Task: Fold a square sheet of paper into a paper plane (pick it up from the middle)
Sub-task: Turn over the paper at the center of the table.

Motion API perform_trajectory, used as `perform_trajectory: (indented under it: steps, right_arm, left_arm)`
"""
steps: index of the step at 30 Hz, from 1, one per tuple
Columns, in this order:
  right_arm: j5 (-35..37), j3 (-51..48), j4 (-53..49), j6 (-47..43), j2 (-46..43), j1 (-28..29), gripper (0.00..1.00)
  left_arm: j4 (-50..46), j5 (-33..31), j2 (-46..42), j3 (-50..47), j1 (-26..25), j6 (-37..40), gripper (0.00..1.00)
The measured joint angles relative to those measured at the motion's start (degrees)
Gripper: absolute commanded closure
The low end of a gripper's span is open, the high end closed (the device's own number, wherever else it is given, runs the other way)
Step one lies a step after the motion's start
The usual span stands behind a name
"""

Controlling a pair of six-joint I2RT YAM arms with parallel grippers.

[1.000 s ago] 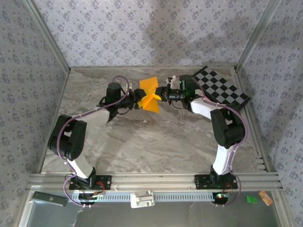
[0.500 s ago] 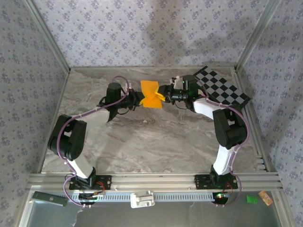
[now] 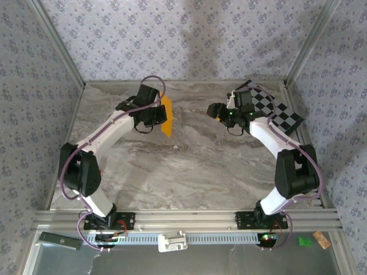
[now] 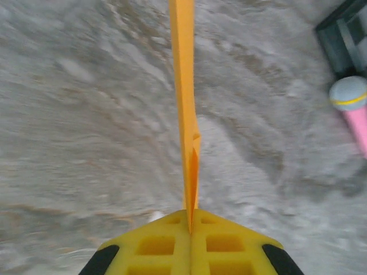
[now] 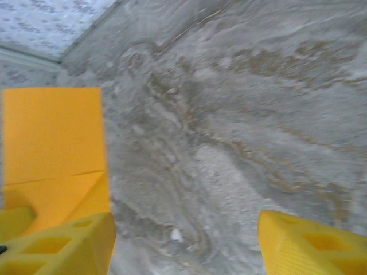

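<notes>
The square sheet of paper (image 3: 166,114) is orange-yellow and folded flat, and it hangs on edge above the marble table at the back left of centre. My left gripper (image 3: 155,114) is shut on its near end. In the left wrist view the paper (image 4: 183,86) runs straight away from the shut yellow jaws of the left gripper (image 4: 190,220) as a thin vertical strip. My right gripper (image 3: 213,110) is open and apart from the paper, over to the right. The right wrist view shows the paper's flat side (image 5: 51,149), with a slanted crease, beyond my open right gripper (image 5: 186,240).
A black-and-white checkered board (image 3: 275,109) lies at the back right, partly under the right arm. A grey-tipped pink stick (image 4: 355,114) sits at the right edge of the left wrist view. Patterned walls enclose the marble table (image 3: 189,166) on three sides.
The right gripper opened, let go of the paper and drew back to the right toward the checkered board. The left gripper shut on the paper and carried it left, now on edge.
</notes>
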Motion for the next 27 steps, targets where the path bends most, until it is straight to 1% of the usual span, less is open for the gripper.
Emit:
perform_trajectory:
  steps: [2, 6, 9, 12, 16, 19, 22, 25, 27]
  right_arm:
    - [2.7, 0.0, -1.4, -1.3, -0.9, 0.0, 0.32]
    - [7.1, 0.0, -3.4, -2.7, -2.3, 0.0, 0.32]
    - [9.4, 0.0, -4.2, -2.9, -2.6, 0.0, 0.32]
    - [10.9, 0.0, -5.0, -2.9, -2.6, 0.0, 0.33]
    - [13.1, 0.0, -6.6, -2.9, -2.6, 0.0, 0.34]
    - [15.0, 0.0, -8.2, -2.8, -2.7, 0.0, 0.35]
    - [16.2, 0.6, -9.5, -2.6, -2.7, 0.4, 0.35]
    - [17.1, 1.6, -9.7, -2.1, -2.9, 1.2, 0.35]
    - [17.7, 1.9, -9.8, -1.0, -3.1, 1.8, 0.35]
  left_arm:
    - [-5.6, -7.8, 2.2, 3.7, -1.9, 3.0, 0.94]
    - [-13.8, -22.9, 9.7, 10.1, -5.0, 7.0, 0.94]
    - [-17.2, -29.7, 14.7, 12.4, -5.7, 8.0, 0.94]
    - [-18.5, -32.5, 18.3, 13.2, -6.1, 8.0, 0.92]
    - [-18.7, -31.2, 21.8, 14.6, -6.6, 6.3, 0.90]
    - [-17.7, -27.9, 23.6, 14.8, -7.1, 4.6, 0.85]
    - [-16.1, -22.8, 24.7, 14.8, -7.5, 3.2, 0.76]
    - [-13.0, -16.0, 24.8, 14.8, -7.5, 1.8, 0.67]
    - [-9.6, -10.6, 24.7, 13.9, -7.1, 0.8, 0.59]
